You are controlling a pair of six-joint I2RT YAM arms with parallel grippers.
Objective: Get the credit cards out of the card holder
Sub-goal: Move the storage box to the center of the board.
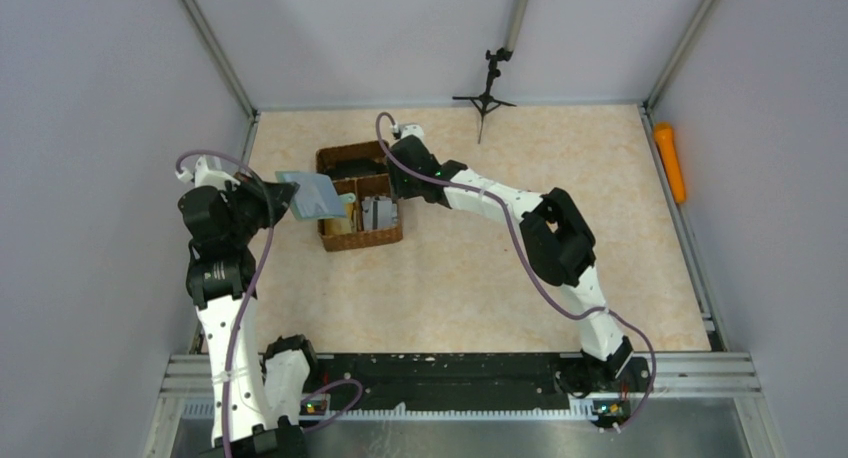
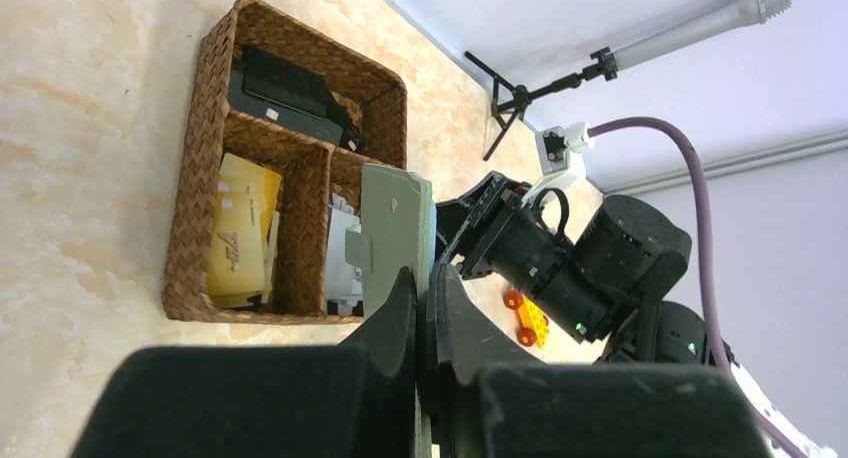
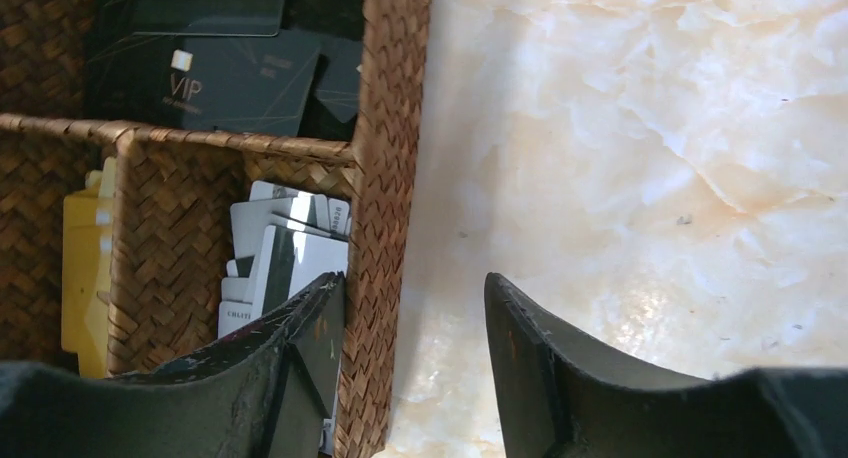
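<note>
The left gripper's (image 2: 425, 308) fingers are clenched on the lower edge of the card holder (image 2: 395, 238), which is held on edge, clear of the table (image 1: 480, 278), over the left-arm side of the wicker tray (image 2: 200, 178). The right gripper's (image 3: 412, 278) fingers stand apart and astride the tray's outer wall, one above a compartment of pale credit cards (image 3: 280, 248), the other above bare table. Dark cards (image 3: 240, 78) lie in the tray's long compartment, yellow cards lie in another, and an orange toy block (image 2: 527, 318) lies on the table beyond.
</note>
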